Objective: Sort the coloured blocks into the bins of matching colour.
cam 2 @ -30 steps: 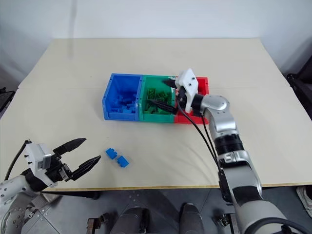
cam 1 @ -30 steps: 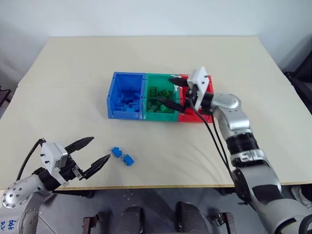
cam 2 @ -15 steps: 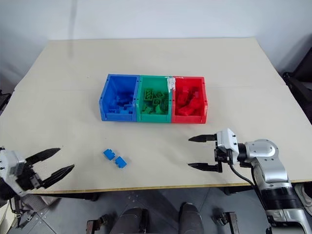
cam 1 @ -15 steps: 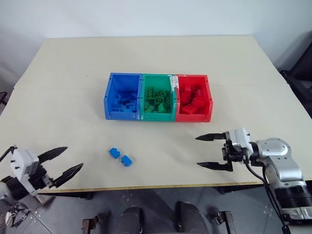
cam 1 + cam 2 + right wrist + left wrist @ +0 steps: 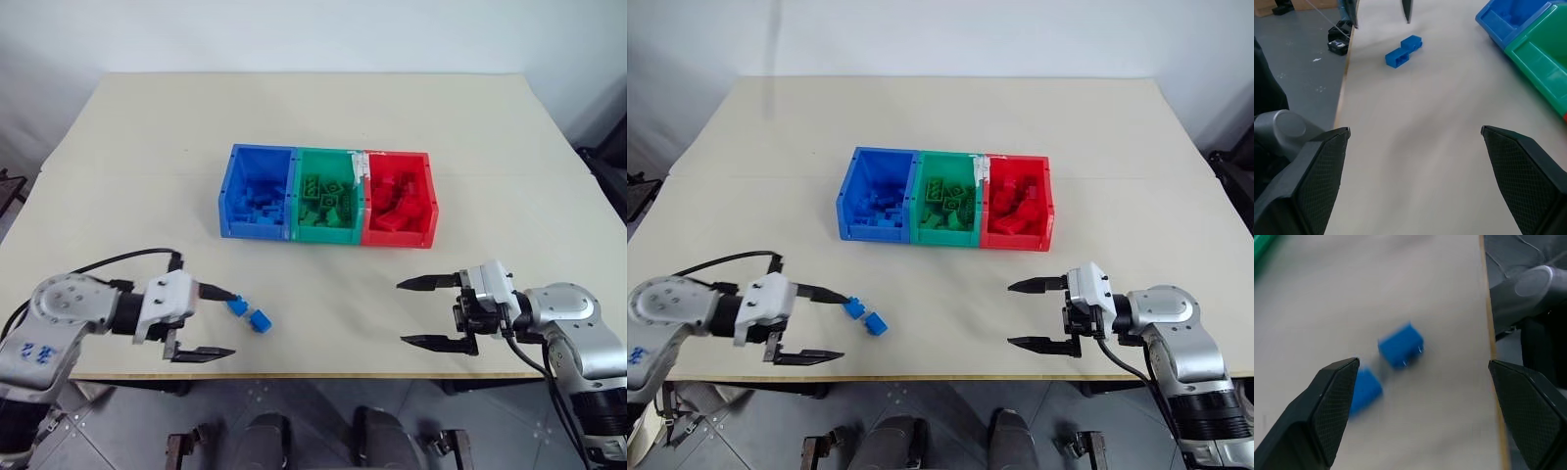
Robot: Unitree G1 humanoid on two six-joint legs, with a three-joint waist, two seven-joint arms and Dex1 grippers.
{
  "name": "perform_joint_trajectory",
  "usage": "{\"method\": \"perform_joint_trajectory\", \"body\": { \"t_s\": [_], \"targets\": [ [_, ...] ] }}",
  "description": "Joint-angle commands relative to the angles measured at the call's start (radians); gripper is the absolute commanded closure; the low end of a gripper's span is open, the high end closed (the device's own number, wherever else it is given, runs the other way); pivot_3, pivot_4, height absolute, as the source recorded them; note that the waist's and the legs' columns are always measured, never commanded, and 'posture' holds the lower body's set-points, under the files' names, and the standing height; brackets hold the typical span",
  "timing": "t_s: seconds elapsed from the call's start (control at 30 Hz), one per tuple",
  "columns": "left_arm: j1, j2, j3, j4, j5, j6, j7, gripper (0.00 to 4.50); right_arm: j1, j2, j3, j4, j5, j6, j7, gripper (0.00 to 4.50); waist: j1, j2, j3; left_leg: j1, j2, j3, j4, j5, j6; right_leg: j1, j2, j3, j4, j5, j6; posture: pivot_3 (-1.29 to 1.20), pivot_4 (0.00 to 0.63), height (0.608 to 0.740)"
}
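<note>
L gripper (image 5: 217, 323) spread wide, empty, by table (image 5: 147, 147) front edge; two loose blue blocks (image 5: 248, 312) lie just off its far fingertip, close to each other (small, studded). R gripper (image 5: 424, 312) also wide open, empty, well apart. Bins (image 5: 328, 195) mid-table, blue/green/red, part-filled.
</note>
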Motion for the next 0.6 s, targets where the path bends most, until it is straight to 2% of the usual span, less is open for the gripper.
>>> {"method": "perform_joint_trajectory", "body": {
  "t_s": [0.03, 0.13, 0.23, 0.6],
  "targets": [
    [-0.125, -0.03, -0.13, 0.102, 0.111, -0.042, -0.064, 0.0, 0.032, -0.013, -0.04, -0.08, 0.026, 0.013, -0.04, 0.02, -0.001, 0.0, 0.0, 0.0, 0.001, 0.001, 0.0, 0.0, 0.0, 0.0, 0.001, 0.0, 0.0, 0.0, 0.0, 0.0, 0.15, 0.74],
    [-0.207, -0.049, -0.203, 0.156, 0.154, -0.036, -0.115, 0.0, 0.07, -0.021, -0.056, -0.125, 0.036, 0.031, -0.062, 0.02, -0.003, 0.0, 0.0, 0.0, 0.003, 0.003, 0.0, 0.0, 0.0, -0.001, 0.002, 0.0, 0.0, 0.0, 0.0, 0.0, 0.15, 0.74],
    [-0.245, -0.068, -0.243, 0.2, 0.183, -0.065, -0.145, 0.57, 0.095, -0.036, -0.075, -0.145, 0.038, 0.039, -0.071, 0.0, -0.003, 0.0, 0.0, 0.0, 0.003, 0.003, 0.0, 0.0, 0.0, -0.001, 0.002, 0.0, 0.0, 0.0, 0.0, 0.0, 0.15, 0.74],
    [-0.258, -0.154, -0.241, 0.253, 0.204, -0.119, -0.126, 3.97, 0.13, -0.031, -0.079, -0.194, 0.041, 0.041, -0.104, 0.0, 0.018, 0.0, 0.0, 0.0, 0.003, 0.003, 0.002, 0.0, 0.0, -0.001, 0.002, 0.001, 0.0, 0.0, 0.0, 0.0, 0.15, 0.74]
  ]
}}
